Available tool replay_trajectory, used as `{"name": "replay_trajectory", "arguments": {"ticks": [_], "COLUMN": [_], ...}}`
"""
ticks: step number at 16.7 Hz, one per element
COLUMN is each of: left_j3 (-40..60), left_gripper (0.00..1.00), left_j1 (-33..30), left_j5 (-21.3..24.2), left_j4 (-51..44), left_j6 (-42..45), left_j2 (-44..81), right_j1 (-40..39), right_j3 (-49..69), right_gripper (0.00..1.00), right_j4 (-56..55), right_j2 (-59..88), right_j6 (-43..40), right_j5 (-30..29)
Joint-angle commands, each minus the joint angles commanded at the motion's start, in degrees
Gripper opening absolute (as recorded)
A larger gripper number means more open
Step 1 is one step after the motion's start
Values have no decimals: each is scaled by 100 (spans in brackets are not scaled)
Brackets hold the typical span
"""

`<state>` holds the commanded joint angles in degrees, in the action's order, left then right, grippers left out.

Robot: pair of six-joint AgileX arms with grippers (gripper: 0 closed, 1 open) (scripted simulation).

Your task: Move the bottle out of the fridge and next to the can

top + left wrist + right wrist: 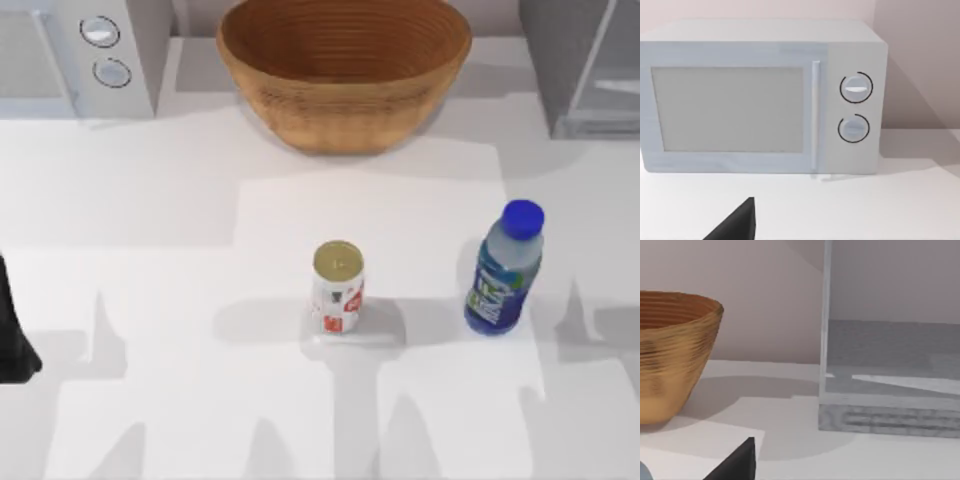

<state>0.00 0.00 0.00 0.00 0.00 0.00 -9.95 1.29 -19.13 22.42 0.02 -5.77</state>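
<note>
Nearest the front of the desk (150, 420), at its far left edge in the top view, a dark part of the left arm (14, 335) sat parked; I could not tell how its gripper was set. A dark wedge of arm hardware showed low in each wrist view, and I could not tell the state of the right gripper either.

A little farther in, the can (338, 287) stood upright near the middle of the desk, its dull gold top facing up and red markings on its white side. The bottle (505, 268) stood upright on the desk to the right of the can, apart from it and roughly level with it, blue cap on top, no gripper touching it.

Farther back, a brown woven bowl (343, 68) sat behind the can at the centre rear; the right wrist view caught its ribbed side (670, 360). At the rear left stood a white microwave (85, 55) with two round knobs, seen face-on from the left wrist (760, 97). At the rear right stood the fridge (585, 65), grey with a pale glassy panel (890, 365).
</note>
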Motion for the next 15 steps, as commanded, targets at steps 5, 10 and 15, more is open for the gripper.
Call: {"name": "replay_trajectory", "arguments": {"ticks": [5,10,15], "left_j3": [0,0,0], "left_gripper": [100,100,100], "left_j1": [0,0,0], "left_j5": [0,0,0], "left_j4": [0,0,0], "left_j6": [0,0,0], "left_j2": [0,0,0], "right_j1": [766,995,981], "right_j3": [-104,-129,-58], "right_gripper": [100,100,100], "right_j4": [1493,1913,1973], "right_j2": [-1739,-2242,-2283], "right_j6": [2,-2,-3], "right_j5": [479,577,566]}}
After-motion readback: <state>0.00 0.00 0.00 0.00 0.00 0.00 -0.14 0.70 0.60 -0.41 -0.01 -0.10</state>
